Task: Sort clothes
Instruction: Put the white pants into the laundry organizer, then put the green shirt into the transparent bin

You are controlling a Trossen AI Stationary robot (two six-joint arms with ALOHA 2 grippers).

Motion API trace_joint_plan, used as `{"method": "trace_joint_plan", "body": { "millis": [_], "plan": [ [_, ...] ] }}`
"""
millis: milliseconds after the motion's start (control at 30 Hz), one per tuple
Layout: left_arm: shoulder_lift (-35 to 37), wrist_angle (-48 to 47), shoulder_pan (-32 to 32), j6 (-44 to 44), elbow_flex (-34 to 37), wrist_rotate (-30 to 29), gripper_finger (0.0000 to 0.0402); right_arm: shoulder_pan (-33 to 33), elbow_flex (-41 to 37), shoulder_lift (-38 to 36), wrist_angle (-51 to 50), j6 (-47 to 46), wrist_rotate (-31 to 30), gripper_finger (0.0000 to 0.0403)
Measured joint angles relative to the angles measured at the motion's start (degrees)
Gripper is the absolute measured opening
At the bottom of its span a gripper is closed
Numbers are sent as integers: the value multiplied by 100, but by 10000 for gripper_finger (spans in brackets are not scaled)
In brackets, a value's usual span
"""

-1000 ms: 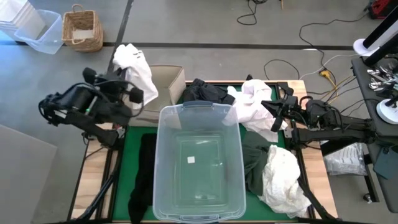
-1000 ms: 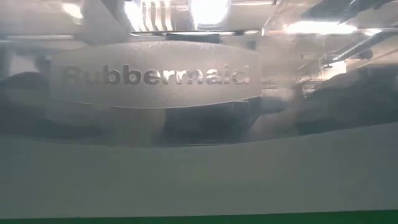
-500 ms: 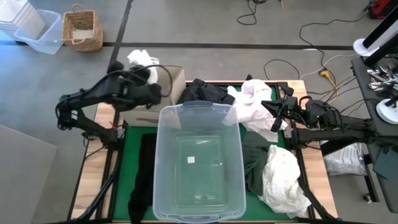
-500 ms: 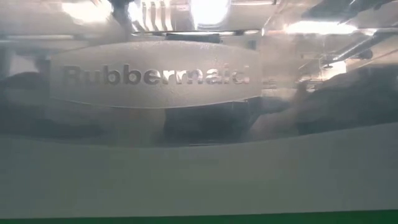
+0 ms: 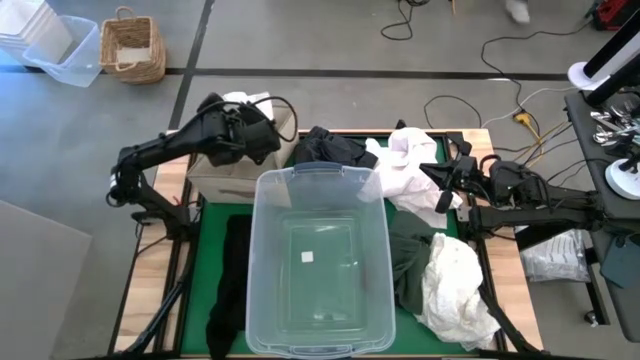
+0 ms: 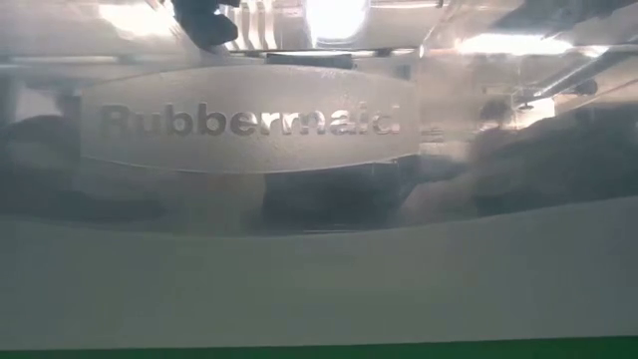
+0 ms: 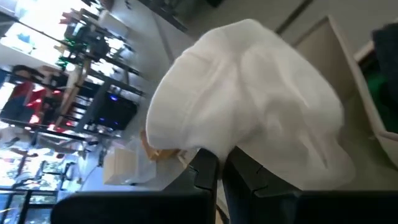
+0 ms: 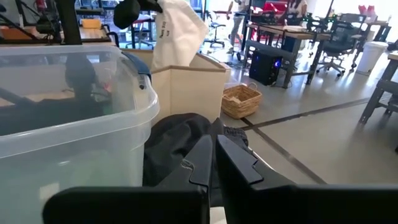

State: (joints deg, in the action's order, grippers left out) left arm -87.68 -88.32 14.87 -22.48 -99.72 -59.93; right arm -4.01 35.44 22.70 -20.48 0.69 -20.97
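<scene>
While left gripper (image 5: 262, 128) stays clamped on white garment (image 7: 249, 106) over beige box (image 5: 215, 175), upper left; right gripper (image 5: 437, 178) fingers together, empty, centre right beside tub (image 5: 318, 262).

Saw clear, smooth, glossy plastic in the tub (image 5: 318, 172), with a frosted, raised patch on its wall in the low view. Found soft, matt cloth in the white garment (image 7: 249, 99), smooth with gentle folds. Noted rougher, much wrinkled cloth in the crumpled white garment (image 5: 450, 285), and dull, soft cloth in the dark olive garment (image 5: 410, 260) and the black garment (image 5: 232, 280). Noted stiff, matt beige cloth on the fabric box (image 5: 215, 175), woven wicker on the basket (image 5: 132, 45), matt green table cover (image 5: 212, 215), and pale bare wood at the table (image 5: 140, 290) edge.
</scene>
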Motion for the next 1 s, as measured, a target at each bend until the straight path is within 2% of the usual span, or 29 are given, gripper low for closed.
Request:
{"method": "trace_joint_plan", "body": {
  "millis": [167, 400, 1000],
  "plan": [
    [30, -6, 100, -10, 0, 276, 0, 0, 1, 0, -28, -13, 0, 13],
    [37, -2, 232, -194, 0, 218, 5, 0, 0, 0, -34, -73, 0, 13],
    [37, -7, 295, -168, 0, 240, 125, 0, 0, 0, -36, -73, 0, 13]
  ]
}}
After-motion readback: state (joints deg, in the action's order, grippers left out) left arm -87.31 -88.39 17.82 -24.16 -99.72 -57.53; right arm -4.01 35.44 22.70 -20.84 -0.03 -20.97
